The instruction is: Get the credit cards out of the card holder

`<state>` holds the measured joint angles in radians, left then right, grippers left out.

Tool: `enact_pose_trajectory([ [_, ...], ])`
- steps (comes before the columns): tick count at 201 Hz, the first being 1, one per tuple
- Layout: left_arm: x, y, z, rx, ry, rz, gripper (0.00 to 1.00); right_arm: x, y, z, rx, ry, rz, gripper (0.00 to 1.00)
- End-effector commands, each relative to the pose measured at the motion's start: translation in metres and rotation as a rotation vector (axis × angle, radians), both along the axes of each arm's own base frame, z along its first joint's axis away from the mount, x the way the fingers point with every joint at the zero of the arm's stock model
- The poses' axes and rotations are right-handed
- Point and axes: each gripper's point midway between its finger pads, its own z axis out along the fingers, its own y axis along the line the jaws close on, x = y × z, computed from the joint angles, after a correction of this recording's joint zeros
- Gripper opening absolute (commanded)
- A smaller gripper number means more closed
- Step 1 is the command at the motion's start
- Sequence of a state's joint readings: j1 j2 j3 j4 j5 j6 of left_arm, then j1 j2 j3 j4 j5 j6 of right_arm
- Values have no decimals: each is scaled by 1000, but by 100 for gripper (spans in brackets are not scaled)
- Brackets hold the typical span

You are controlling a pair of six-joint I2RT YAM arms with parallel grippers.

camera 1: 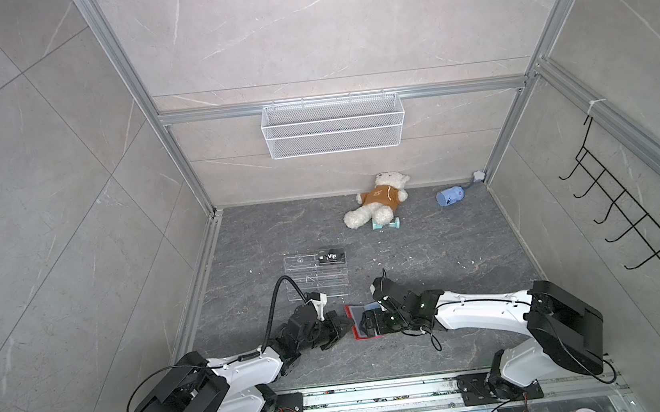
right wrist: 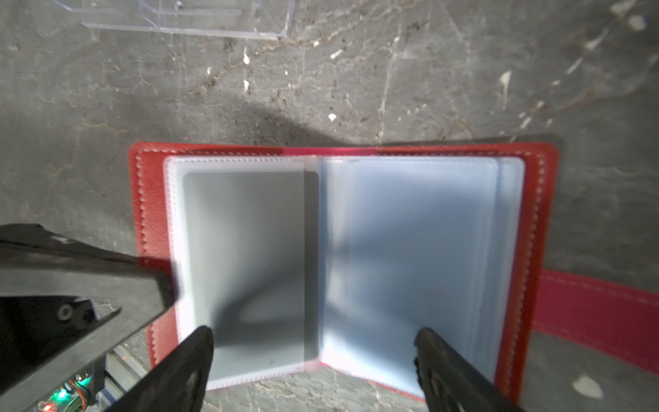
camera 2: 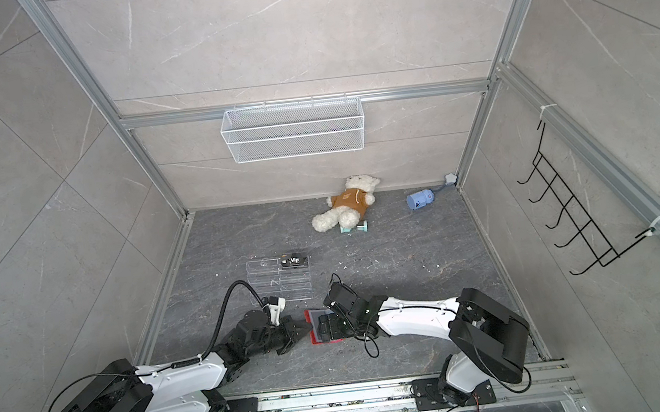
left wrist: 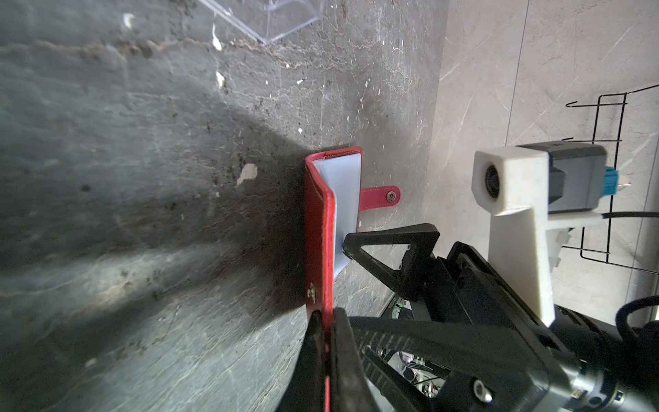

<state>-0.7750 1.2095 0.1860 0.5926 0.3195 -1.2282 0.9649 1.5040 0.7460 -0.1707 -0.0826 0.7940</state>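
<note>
The red card holder [camera 1: 355, 312] [camera 2: 314, 319] lies open on the dark floor between both arms. My left gripper [left wrist: 326, 317] [camera 1: 347, 323] is shut on the edge of its left cover [left wrist: 319, 221], which is lifted upright. Over the open pale blue sleeves [right wrist: 410, 249] hangs my right gripper [right wrist: 313, 339] [camera 1: 368, 323], open, with its fingertips [right wrist: 199, 342] astride the spine. A grey credit card [right wrist: 249, 271] sits inside the left sleeve. Another black card with white "Vip" lettering [camera 1: 331, 257] [camera 2: 295, 261] rests on the clear rack.
A clear acrylic tiered rack [camera 1: 316, 277] stands just behind the holder. Farther back lie a teddy bear [camera 1: 378, 202], a teal dumbbell [camera 1: 385, 223] and a blue bottle [camera 1: 449, 195]. A white wire basket [camera 1: 332, 125] hangs on the back wall, black hooks [camera 1: 630, 217] on the right wall.
</note>
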Motion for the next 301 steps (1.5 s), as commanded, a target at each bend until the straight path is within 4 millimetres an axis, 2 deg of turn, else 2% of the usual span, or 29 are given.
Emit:
enact_pose_trajectory([
  [1,1,-2,8,-12,-47,-15,0,0,8,19,77,-34,0,92],
  [17,1,-3,8,-11,-49,-16,0,-1,11,22,95,-35,8,92],
  [80,1,-3,9,-13,-52,-18,0,-7,12,4,38,0,17,93],
  [114,1,-3,8,-10,-50,-16,0,-9,16,1,41,6,29,93],
  [169,0,-4,8,-10,-50,-22,0,-8,6,-9,-30,17,0,90],
  [301,-2,-4,4,1,-46,-35,0,-1,-5,-4,-77,-14,-46,84],
])
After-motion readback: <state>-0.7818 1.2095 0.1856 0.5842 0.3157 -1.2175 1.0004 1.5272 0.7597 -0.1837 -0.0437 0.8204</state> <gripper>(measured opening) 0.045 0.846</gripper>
